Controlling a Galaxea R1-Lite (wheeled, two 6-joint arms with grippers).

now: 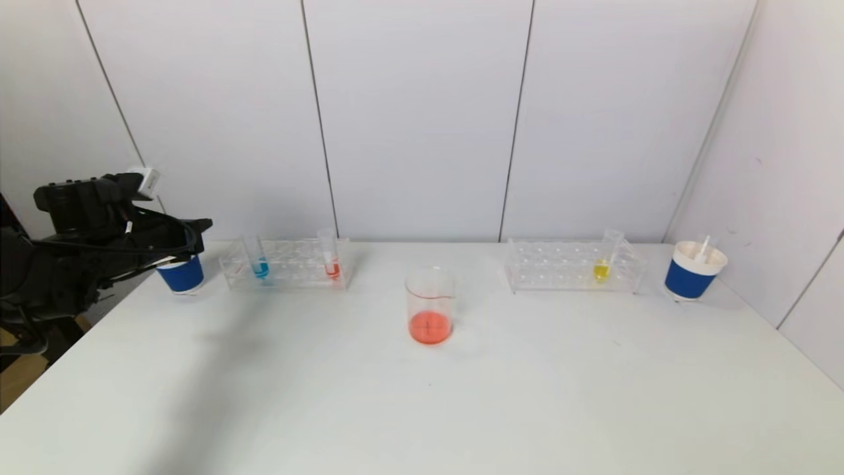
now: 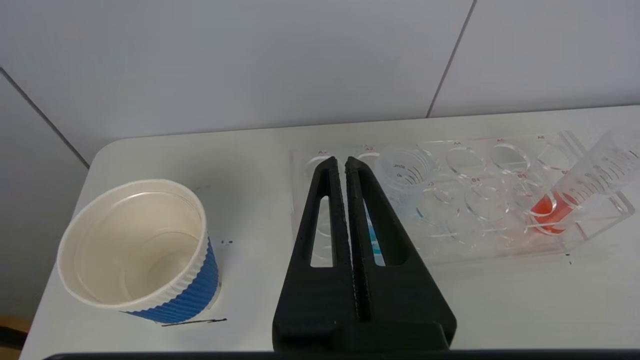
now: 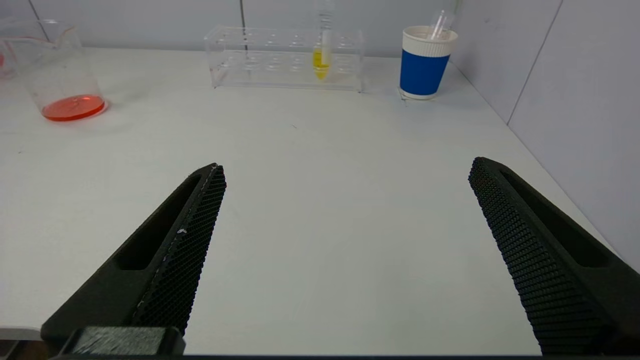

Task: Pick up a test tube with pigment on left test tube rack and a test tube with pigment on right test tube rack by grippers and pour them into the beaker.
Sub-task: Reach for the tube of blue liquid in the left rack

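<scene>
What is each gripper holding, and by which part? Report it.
Nothing is held. The left gripper is shut on nothing above the left test tube rack. The right gripper is open over bare table.

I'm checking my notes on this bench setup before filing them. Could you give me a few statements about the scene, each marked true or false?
1. The beaker holds orange-red liquid. True.
2. The left rack holds three tubes. False: two, a blue tube and a red tube.
3. The left hand is shut and empty. True.
4. The yellow tube lies on the table. False: it stands in the right rack.
5. The right hand is open. True.
</scene>
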